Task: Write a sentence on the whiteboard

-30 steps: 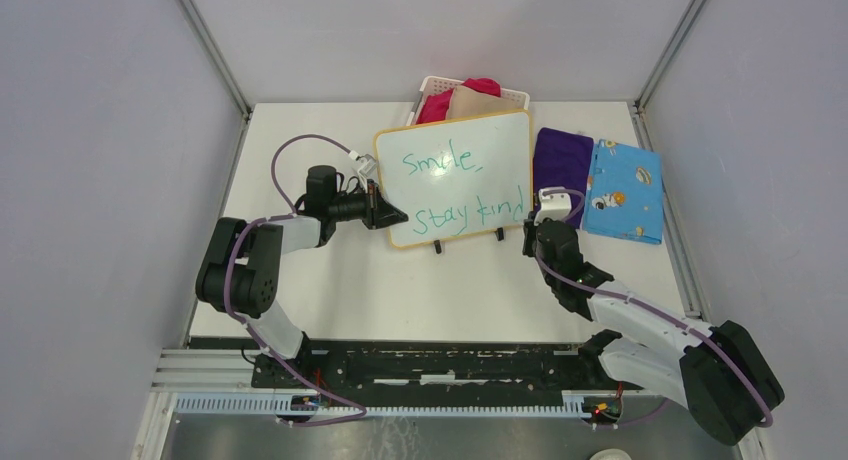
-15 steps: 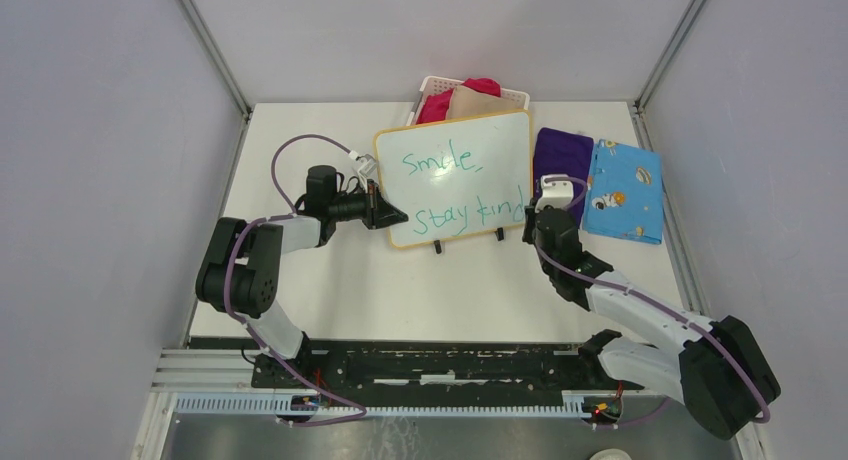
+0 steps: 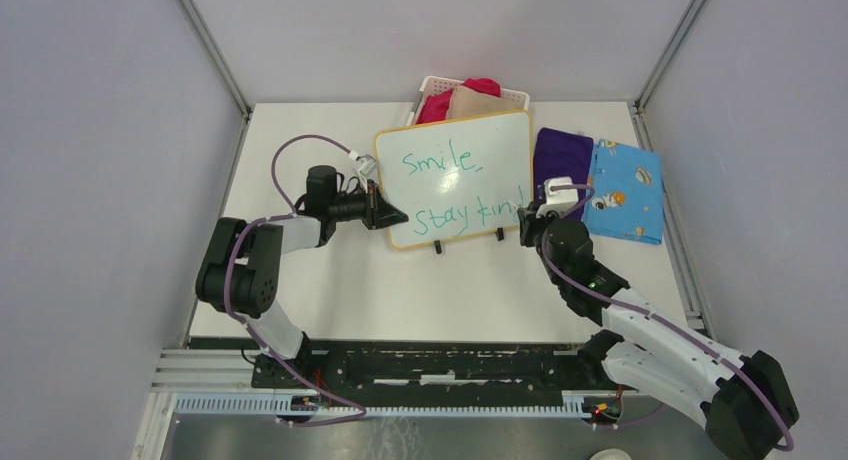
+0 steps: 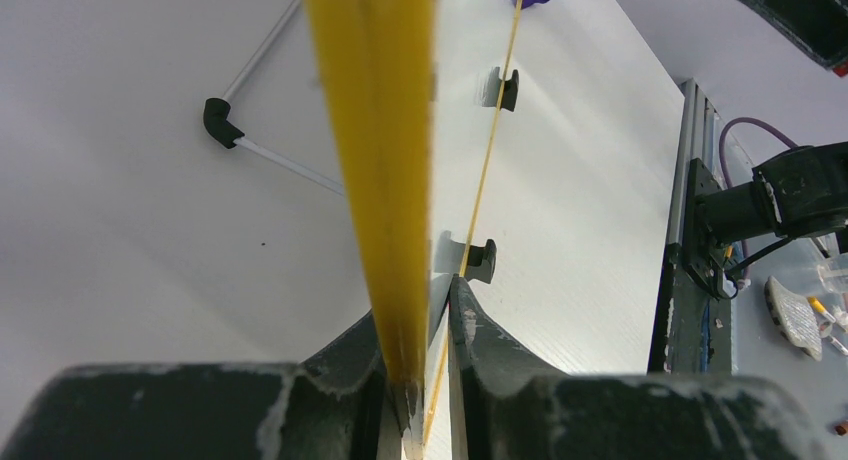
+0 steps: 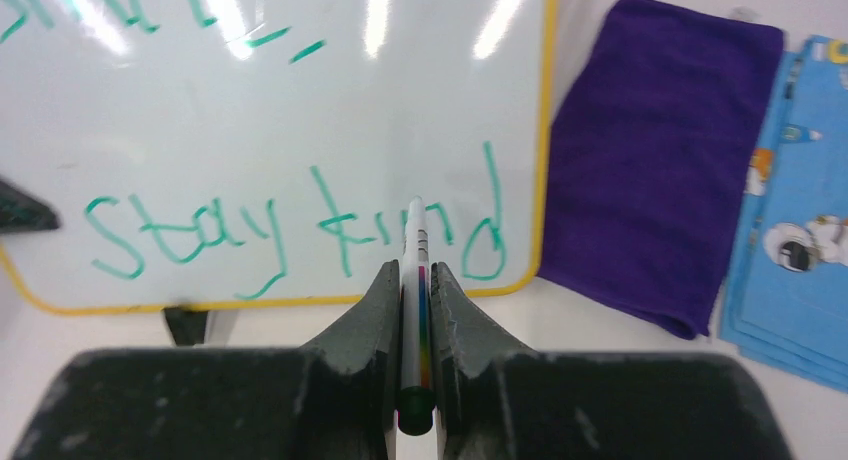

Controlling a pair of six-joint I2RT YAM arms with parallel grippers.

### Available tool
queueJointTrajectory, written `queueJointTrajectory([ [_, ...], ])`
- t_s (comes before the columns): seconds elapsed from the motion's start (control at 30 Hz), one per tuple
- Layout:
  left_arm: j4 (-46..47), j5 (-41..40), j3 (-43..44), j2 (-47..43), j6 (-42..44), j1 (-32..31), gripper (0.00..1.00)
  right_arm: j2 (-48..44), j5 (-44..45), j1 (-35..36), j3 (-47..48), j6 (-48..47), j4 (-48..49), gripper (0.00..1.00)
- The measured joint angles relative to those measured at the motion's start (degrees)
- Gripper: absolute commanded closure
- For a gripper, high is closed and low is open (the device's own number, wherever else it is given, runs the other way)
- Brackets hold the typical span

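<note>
Two green lines make up the sentence (image 3: 440, 218): "Smile," above and "stay kind" below, and both look fully written. It sits on the face of the whiteboard (image 3: 500, 155), which stands upright on its two black feet toward the back of the desk (image 3: 330, 290). A white basket (image 3: 432, 84) of red and beige cloth is just behind the whiteboard. A purple cloth (image 3: 560, 158) and a blue patterned cloth (image 3: 625, 190) lie flat to its right.

The right claw (image 5: 415, 275) is pressed together on a marker (image 5: 413, 230), whose long axis points straight ahead at the board face. The marker's tip is at the last letters of "kind", by the lower right corner. Whether the tip touches the surface I cannot tell. The writing therefore lies directly in front of this claw and runs away to its left, making the right arm the nearer one to the end of the line. Any lift-off would likely be along the marker's own axis.

The left claw (image 4: 420, 320) pinches the yellow frame at the board's lower left edge, one finger on each side, steadying it.

Compared with a second ago, the right arm has stretched forward and its claw has crept up along the board's right edge. The left arm, the board and the cloths have not shifted.
</note>
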Motion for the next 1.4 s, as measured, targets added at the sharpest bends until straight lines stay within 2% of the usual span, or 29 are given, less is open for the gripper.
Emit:
queueJointTrajectory([
  [0.17,-0.1,0.0,0.1,0.0,0.0,0.0,0.98,2.6,-1.4,6.1,1.4,-2.9,0.1,1.0],
  [0.3,-0.2,0.0,0.1,0.0,0.0,0.0,0.98,6.3,-1.8,7.9,3.8,-4.1,1.4,1.0],
  [0.6,-0.4,0.0,0.2,0.0,0.0,0.0,0.98,10.2,-0.5,8.0,4.6,-4.2,3.7,1.0],
  [0.97,-0.4,0.0,0.2,0.0,0.0,0.0,0.98,10.6,-0.8,3.5,4.6,-2.7,5.2,1.0],
  [1.4,-0.4,0.0,0.2,0.0,0.0,0.0,0.98,11.0,-3.4,3.4,4.6,-2.4,7.0,1.0],
])
